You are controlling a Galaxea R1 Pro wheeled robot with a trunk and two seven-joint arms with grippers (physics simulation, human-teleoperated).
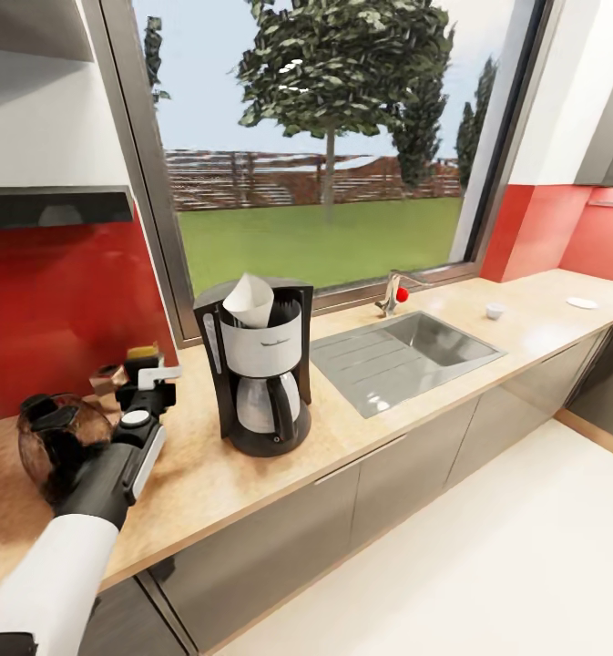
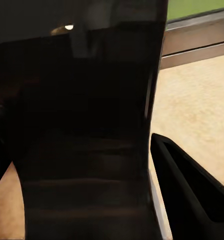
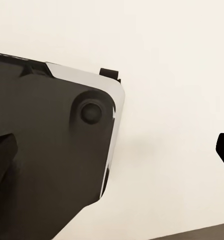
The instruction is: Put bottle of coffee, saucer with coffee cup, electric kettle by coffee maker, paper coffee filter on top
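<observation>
Left tool (image 1: pixel 151 381) hangs low over the bench (image 1: pixel 206 474), at its near left end, on a black and white arm. In the left wrist view a big dark body fills the space between its black fingers (image 2: pixel 191 195). I cannot tell if they press on it. The right tool (image 3: pixel 112 150) has its tips wide apart with nothing held, above a pale floor.

Just beside the left tool stands the electric kettle (image 1: pixel 56 446), round and of dark glass. The bottle of coffee (image 1: pixel 108 377) with its yellow cap sits on the bench just behind the tool.

The bench is light speckled wood over grey cabinet fronts (image 1: pixel 279 538). The coffee maker (image 1: pixel 260 374) stands upright in the middle, with the paper coffee filter (image 1: pixel 251 299) in its top. The small script on its silver basket is too blurred to read.

Further right, a steel sink (image 1: pixel 406 355) is set into the bench. Beyond it the coffee cup (image 1: pixel 495 311) and the saucer (image 1: pixel 581 302) lie well apart from each other.

The wall behind is glossy red. The kitchen shelf (image 1: pixel 56 205) hangs at the upper left. A wide window (image 1: pixel 324 137) shows grass and a tree.
</observation>
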